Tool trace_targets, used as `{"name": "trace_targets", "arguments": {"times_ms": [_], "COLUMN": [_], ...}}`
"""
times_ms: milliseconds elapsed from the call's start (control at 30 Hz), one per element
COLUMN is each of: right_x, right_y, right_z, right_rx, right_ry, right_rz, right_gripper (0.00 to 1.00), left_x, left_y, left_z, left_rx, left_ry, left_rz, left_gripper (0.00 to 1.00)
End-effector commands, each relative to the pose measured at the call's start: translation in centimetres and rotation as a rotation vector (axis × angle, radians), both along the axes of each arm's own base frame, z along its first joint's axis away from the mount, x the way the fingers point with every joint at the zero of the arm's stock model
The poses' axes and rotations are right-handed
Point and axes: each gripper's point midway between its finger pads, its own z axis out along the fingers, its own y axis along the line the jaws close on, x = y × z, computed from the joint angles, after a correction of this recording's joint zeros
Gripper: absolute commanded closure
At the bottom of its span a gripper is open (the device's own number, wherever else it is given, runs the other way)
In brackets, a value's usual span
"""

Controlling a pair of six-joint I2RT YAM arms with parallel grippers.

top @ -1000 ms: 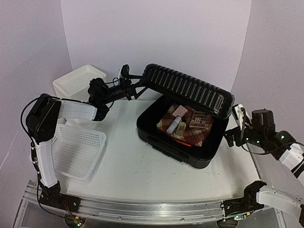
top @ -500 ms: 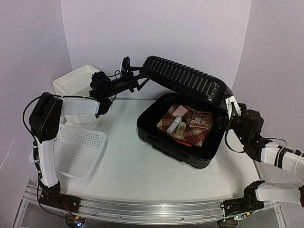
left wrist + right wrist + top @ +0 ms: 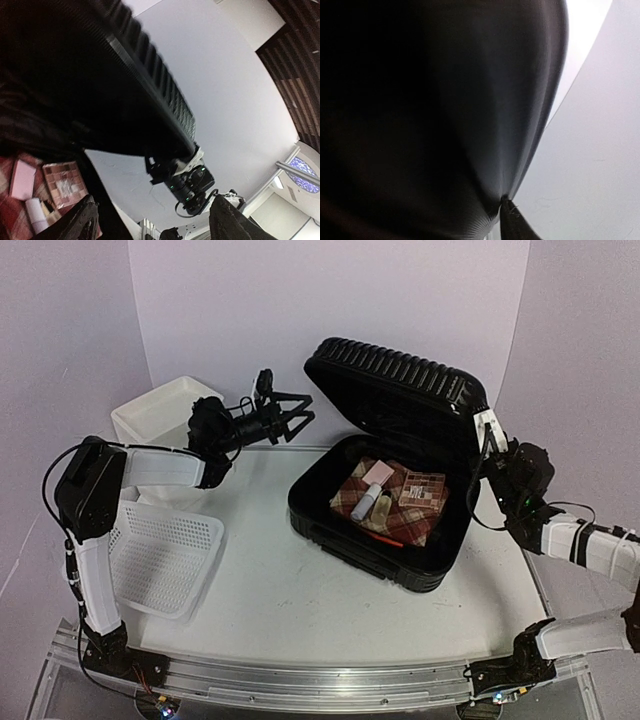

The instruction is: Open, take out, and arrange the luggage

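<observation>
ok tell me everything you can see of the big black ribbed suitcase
The large black hard-shell suitcase stands open on the white table: ribbed lid tilted up and back, base holding a red plaid cloth, an eyeshadow palette and small bottles. The right gripper meets the lid's right edge; the left gripper hangs apart, open.

White arm links (image 3: 160,470), black joints (image 3: 85,485) (thin black cables (image 3: 50,475))
</observation>
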Motion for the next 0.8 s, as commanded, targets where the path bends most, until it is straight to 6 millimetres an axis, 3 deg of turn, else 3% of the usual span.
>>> {"name": "trace_targets", "arguments": {"times_ms": [0, 67, 100, 200, 267, 367, 500, 533, 600, 767], "right_x": [1.3, 2.3, 2.8, 4.5, 5.8, 7.6, 10.1, 10.7, 11.9, 14.5], "right_y": [0.5, -0.3, -0.8, -2.1, -3.6, -6.8, -8.5, -8.0, -9.5, -12.0], "right_z": [4.1, 4.5, 4.8, 5.1, 4.8, 4.7, 4.6, 5.0, 5.1, 5.3], "right_rx": [-0.034, -0.026, -0.016, 0.026, 0.083, 0.214, 0.303, 0.314, 0.325, 0.381], "right_ry": [-0.094, -0.092, -0.092, -0.081, -0.045, 0.01, 0.058, 0.062, 0.07, 0.078], "right_rz": [-0.012, -0.065, -0.091, -0.093, -0.086, -0.065, -0.026, 0.009, -0.003, -0.027], "right_gripper": [0.79, 0.97, 1.0, 1.0, 1.0, 1.0, 1.0, 1.0, 1.0, 1.0], "left_x": [-2.1, -2.1, -2.1, -1.3, -0.7, 0.4, 2.5, 2.7, 3.2, 2.0], "left_y": [2.7, 3.4, 3.9, 6.1, 7.0, 6.2, 3.7, 2.8, 1.4, -0.9], "left_z": [-1.0, -4.7, -6.8, -12.3, -14.9, -16.6, -18.8, -19.4, -20.4, -23.1], "left_rx": [0.115, 0.303, 0.427, 0.733, 0.871, 0.957, 1.006, 1.015, 1.052, 1.082], "left_ry": [-0.093, -0.068, -0.057, 0.045, 0.117, 0.158, 0.153, 0.144, 0.123, 0.154], "left_rz": [0.086, 0.157, 0.2, 0.296, 0.311, 0.297, 0.296, 0.282, 0.284, 0.237], "left_gripper": [0.2, 0.09, 0.04, 0.01, 0.0, 0.01, 0.01, 0.01, 0.01, 0.14]}}
